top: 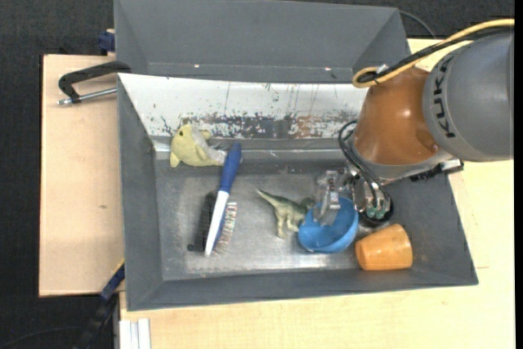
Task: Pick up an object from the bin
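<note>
Several small things lie in the grey bin (147, 257). Gripper (331, 204) sits low at front-right, directly over the blue bowl (333, 237), at or just above its rim. Jaws open or closed: can't tell, arm hides them. Green toy dinosaur (282, 212) is just left of bowl, orange cup (384, 249) just right. Blue-handled brush (222, 196) & yellow plush toy (189, 147) lie close together, on left side.

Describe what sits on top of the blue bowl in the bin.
The gripper hangs over the blue bowl, covering its upper rim and part of its hollow. The part of the hollow that can be seen looks empty; what lies beneath the gripper is hidden.
</note>
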`<state>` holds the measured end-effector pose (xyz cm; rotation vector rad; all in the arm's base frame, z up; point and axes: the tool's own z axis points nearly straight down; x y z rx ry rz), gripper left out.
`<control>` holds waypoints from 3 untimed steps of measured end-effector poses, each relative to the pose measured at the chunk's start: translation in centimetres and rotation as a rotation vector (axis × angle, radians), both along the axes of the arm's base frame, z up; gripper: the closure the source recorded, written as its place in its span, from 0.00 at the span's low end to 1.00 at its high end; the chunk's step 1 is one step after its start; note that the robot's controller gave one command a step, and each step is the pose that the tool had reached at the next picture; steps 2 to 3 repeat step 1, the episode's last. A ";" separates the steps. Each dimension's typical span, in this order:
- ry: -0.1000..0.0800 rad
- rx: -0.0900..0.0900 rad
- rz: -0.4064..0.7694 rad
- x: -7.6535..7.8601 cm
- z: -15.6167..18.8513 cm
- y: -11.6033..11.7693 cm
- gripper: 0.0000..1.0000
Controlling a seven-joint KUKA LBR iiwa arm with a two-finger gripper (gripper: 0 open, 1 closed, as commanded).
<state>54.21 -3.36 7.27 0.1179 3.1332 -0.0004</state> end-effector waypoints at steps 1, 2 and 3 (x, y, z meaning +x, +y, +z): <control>-0.011 -0.002 0.057 0.1 28.7 -1.7 1.00; -0.011 -0.002 0.057 0.1 28.7 -1.7 1.00; -0.011 -0.002 0.057 0.1 28.7 -1.7 1.00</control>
